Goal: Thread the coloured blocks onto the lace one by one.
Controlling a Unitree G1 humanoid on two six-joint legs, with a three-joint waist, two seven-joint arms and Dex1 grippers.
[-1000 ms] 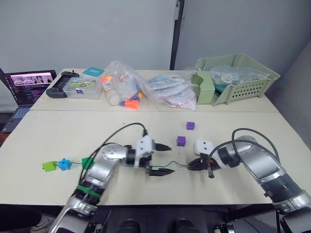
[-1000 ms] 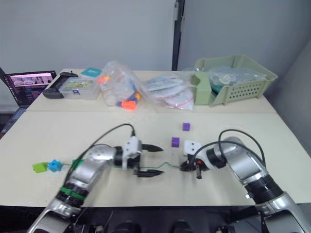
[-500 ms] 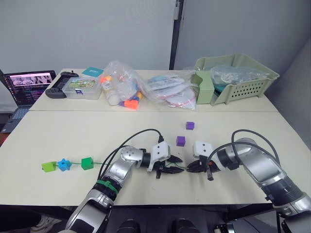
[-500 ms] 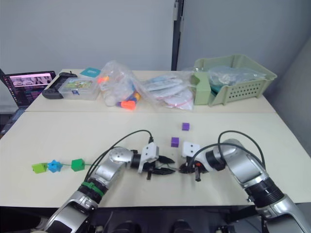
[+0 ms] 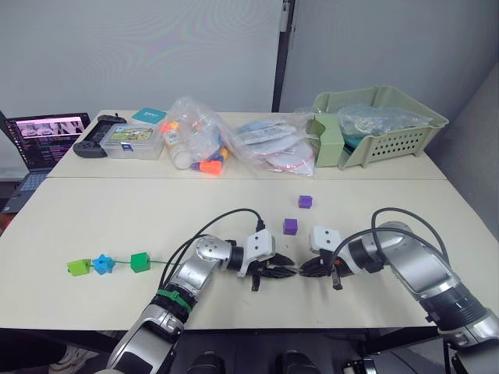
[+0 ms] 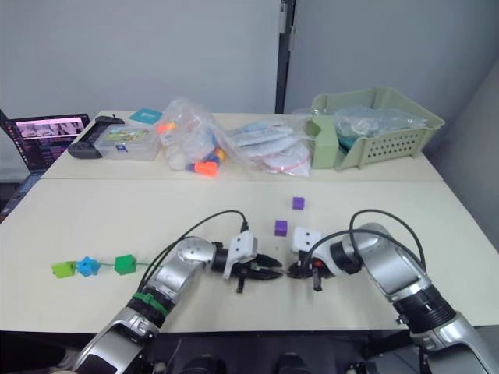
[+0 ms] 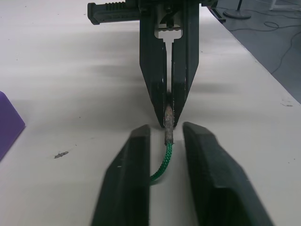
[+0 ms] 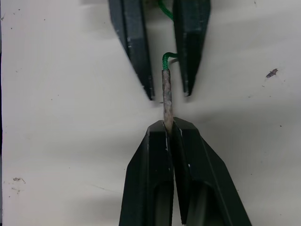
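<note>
Right wrist view, right hand (image 8: pixel 168 126) pinching lace (image 8: pixel 166 96) tip

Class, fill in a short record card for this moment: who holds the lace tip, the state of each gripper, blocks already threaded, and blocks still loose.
Lace tip: pinched by right gripper, jaws shut.
Left gripper: jaws open either side of the lace, not touching it.
Threaded blocks: lime green, blue, dark green.
Loose blocks: two purple, on the table.

Far left: I see an open laptop (image 5: pixel 45 134), screen lit.
Back row: I see a black controller (image 5: pixel 95 145), clear box (image 5: pixel 131 141), plastic bags (image 5: pixel 234 144).
Back right: green basket (image 5: pixel 390 128).
</note>
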